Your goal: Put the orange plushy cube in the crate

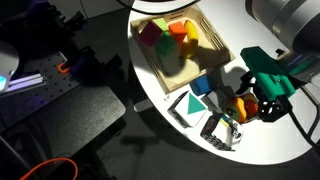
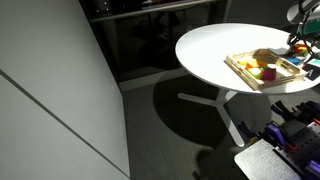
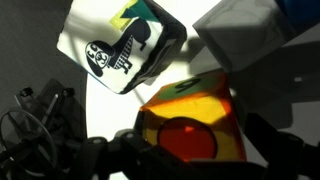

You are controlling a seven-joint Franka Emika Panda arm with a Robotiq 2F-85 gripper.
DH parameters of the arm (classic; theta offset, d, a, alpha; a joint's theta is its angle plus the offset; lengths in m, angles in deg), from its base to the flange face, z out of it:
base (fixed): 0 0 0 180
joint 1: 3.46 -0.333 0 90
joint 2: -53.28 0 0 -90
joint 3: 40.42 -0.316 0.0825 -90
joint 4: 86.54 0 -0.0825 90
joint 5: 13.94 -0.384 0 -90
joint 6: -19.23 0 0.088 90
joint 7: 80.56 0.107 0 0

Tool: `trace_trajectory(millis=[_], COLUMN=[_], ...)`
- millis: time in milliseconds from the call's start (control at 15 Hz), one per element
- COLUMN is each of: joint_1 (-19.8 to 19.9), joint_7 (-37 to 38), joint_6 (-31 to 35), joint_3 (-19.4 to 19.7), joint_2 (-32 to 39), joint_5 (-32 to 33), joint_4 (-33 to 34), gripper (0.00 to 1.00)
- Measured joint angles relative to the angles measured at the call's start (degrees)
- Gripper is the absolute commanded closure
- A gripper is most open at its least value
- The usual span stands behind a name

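The task looks less than half done: the orange plushy cube [image 3: 190,125] is not yet picked up. In the wrist view it fills the gap between the dark fingers of the pincer [image 3: 195,152], which I judge to be open above it, though the fingertips themselves sit in shadow. In an exterior view the pincer [image 1: 250,108] hangs over the near part of the white tabletop [image 1: 150,100] with the cube [image 1: 242,106] below it, well apart from the crate [image 1: 218,42], which lies toward 10 o'clock from it. What is left is the grasp, the lift, the carry across, a lowering into the crate and the release. The cube reads as soft fabric, with rounded edges, a red circle on the face toward the camera and a yellow-green panel at 12 o'clock. The crate is a shallow square of pale wood with low walls, and already holds green, red and orange-yellow blocks; it also shows in an exterior view [image 2: 240,68] at the tabletop's 3 o'clock side. Between pincer and crate sits a blue cube [image 1: 200,86], and off toward the table's near edge a soft-looking black-and-white patterned fabric cube, round-edged, seen close up in the wrist view [image 3: 120,45] at 11 o'clock.
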Motion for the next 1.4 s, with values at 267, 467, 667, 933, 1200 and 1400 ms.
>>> trace_trajectory(millis=[267,467,667,933,1200,1400], joint_1=[0.0,0.0,0.0,-0.02,-0.71,-1.8], joint_7=[0.0,0.0,-0.41,-1.23,-1.25,-1.25], joint_6=[-0.2,-0.4,-2.66,-7.89,-10.67,-11.04], joint_3=[-0.01,-0.05,-0.5,-1.92,-2.9,-3.25], joint_2=[0.44,0.43,-0.09,-2.58,-6.09,-9.01], joint_5=[0.0,0.0,0.0,-0.01,-0.01,-0.01], joint_4=[0.48,0.64,1.2,1.32,1.17,0.55], gripper=[0.25,0.44,0.66,0.95,1.0,0.98])
